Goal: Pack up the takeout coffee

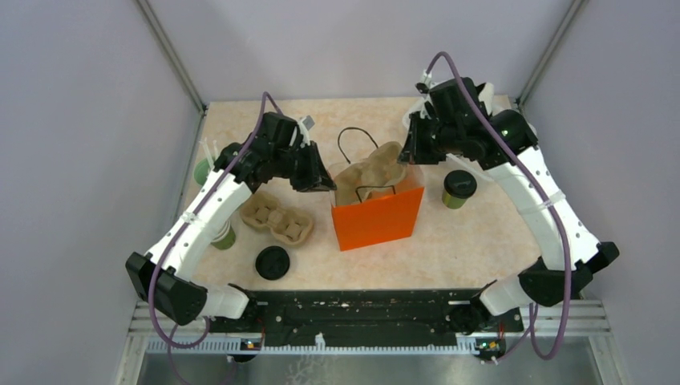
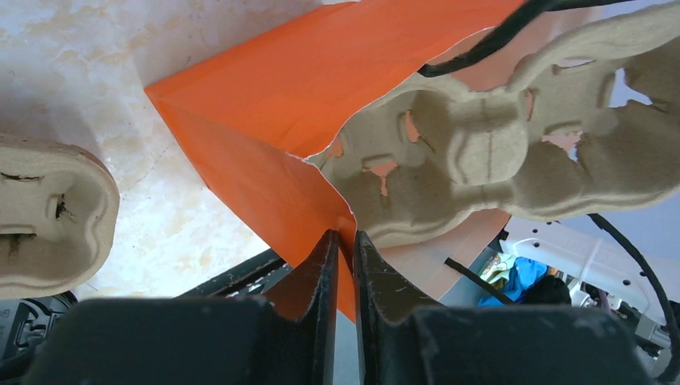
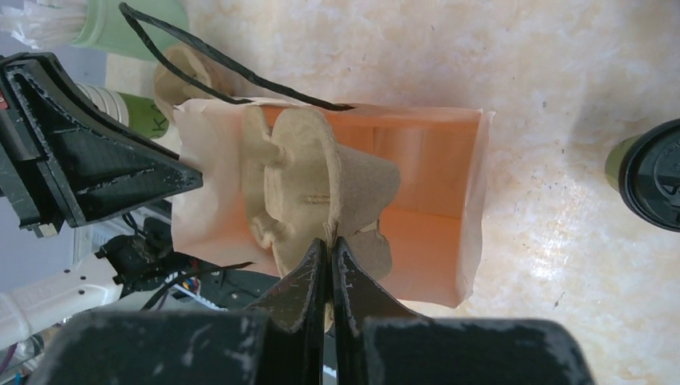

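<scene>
Beige marbled table [image 1: 481,241]. Orange paper bag [image 1: 377,218] stands mid-table, mouth open, thin black cord handles. Rough molded-pulp cup tray [image 1: 373,172] sits tilted in bag, sticking out the top. 2nd pulp tray [image 1: 277,218] lies flat L of bag. Coffee [image 1: 459,188]: green paper cup w/ round black lid, upright on table R of bag, clear of both grippers, nearer the R one. L gripper [image 2: 343,249] fingers nearly together, pinching bag's edge. R gripper [image 3: 329,257] fingers pressed together on tray's thin rim.
</scene>
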Controlling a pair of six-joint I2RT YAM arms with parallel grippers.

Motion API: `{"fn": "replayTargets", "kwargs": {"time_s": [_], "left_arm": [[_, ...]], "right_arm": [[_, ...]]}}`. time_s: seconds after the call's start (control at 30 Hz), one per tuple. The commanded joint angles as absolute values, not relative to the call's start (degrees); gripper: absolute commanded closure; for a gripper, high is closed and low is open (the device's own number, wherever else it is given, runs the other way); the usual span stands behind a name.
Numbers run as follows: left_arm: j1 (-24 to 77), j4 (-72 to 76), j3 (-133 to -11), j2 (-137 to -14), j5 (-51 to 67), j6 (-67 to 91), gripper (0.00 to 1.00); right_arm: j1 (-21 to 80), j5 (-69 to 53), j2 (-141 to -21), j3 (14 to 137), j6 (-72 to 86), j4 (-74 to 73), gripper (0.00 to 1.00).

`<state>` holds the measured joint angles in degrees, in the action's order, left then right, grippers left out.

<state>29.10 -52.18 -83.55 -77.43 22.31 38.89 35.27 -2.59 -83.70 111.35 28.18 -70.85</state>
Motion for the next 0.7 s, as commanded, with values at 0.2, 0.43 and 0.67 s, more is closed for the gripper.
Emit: {"fn": "replayTargets", "kwargs": {"time_s": [0.2, 0.43, 0.67], "left_arm": [[29.6, -49.81, -83.28, -77.02, 21.2, 39.44, 0.84], [29.58, -50.01, -83.36, -77.18, 20.76, 39.29, 0.85], [29.62, -50.27, -84.23, -77.61, 20.45, 39.25, 0.85]], "right_arm": [[36.72, -3.57, -80.72, 101.22, 31.47, -57.03, 1.0], [36.67, -4.15, -79.4, 97.03, 31.99, -53.97, 1.0], [36.63, -3.58, -79.01, 96.21, 31.9, -53.87, 1.0]]}}
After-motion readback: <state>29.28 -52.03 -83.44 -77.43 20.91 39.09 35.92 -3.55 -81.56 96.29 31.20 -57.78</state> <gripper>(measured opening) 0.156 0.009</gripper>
